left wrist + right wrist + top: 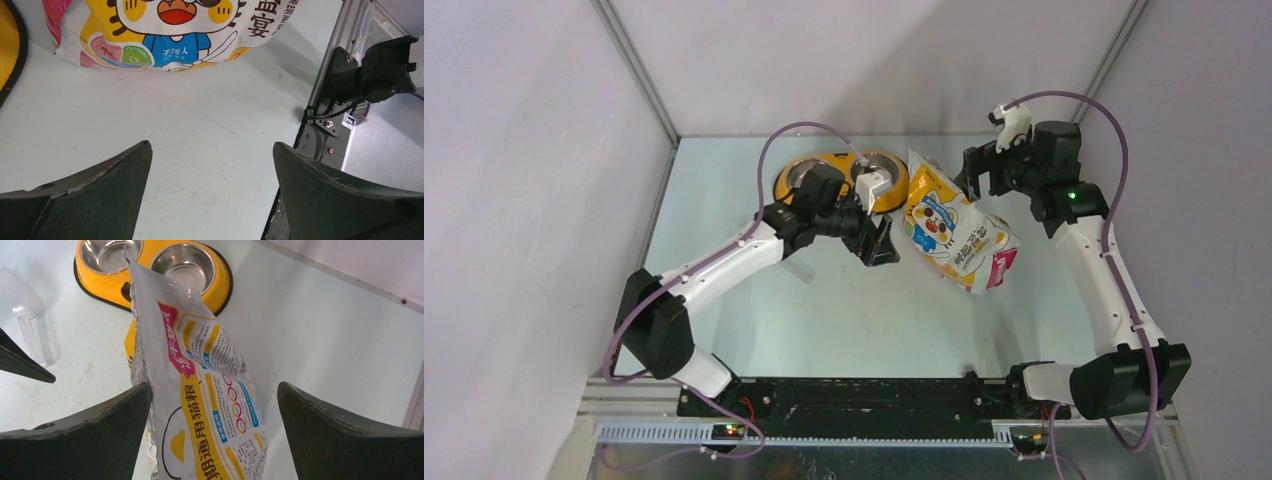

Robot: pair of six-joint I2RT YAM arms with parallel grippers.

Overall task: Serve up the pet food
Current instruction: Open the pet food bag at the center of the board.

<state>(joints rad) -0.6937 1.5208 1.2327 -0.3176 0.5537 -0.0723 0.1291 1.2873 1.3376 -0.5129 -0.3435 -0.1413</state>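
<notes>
The pet food itself is hidden inside its crinkly yellow-white bag [949,228], which has a cartoon cat and a pink base and sits mid-table, right of the yellow double bowl [839,180]. My right gripper [974,183] is open at the bag's upper end. In the right wrist view the bag [210,405] rises between the two spread fingers of that gripper [215,390], close to the left one. My left gripper [884,245] is open and empty just left of the bag. In its wrist view this gripper [212,150] hangs over bare table, short of the bag [175,30].
The bowl's two steel cups [182,265] look empty. A clear plastic scoop [25,307] lies on the table left of the bag, also seen beside the left arm [796,268]. Walls close the table on three sides. The right arm's base [380,70] stands at the near edge.
</notes>
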